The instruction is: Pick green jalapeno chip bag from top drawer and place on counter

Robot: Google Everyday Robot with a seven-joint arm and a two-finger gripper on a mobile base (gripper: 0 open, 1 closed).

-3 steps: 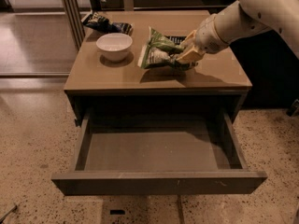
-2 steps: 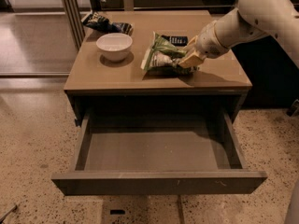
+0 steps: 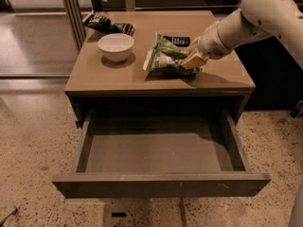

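Observation:
The green jalapeno chip bag [image 3: 163, 56] lies on the counter [image 3: 113, 77], right of centre, its underside touching the tabletop. My gripper [image 3: 191, 61] comes in from the right on a white arm and is opening at the bag's right edge, low over the counter. The top drawer [image 3: 158, 154] is pulled fully out below the counter, and its grey inside holds nothing.
A white bowl [image 3: 116, 46] stands on the counter left of the bag. A dark blue-black snack bag [image 3: 106, 23] lies at the back left corner. A small dark flat object [image 3: 177, 40] lies behind the green bag. A metal door frame [image 3: 71, 8] stands at left.
My gripper has come down a little with the green bag, and the bag now rests lower and flatter on the counter. The drawer and the bowl have not moved.

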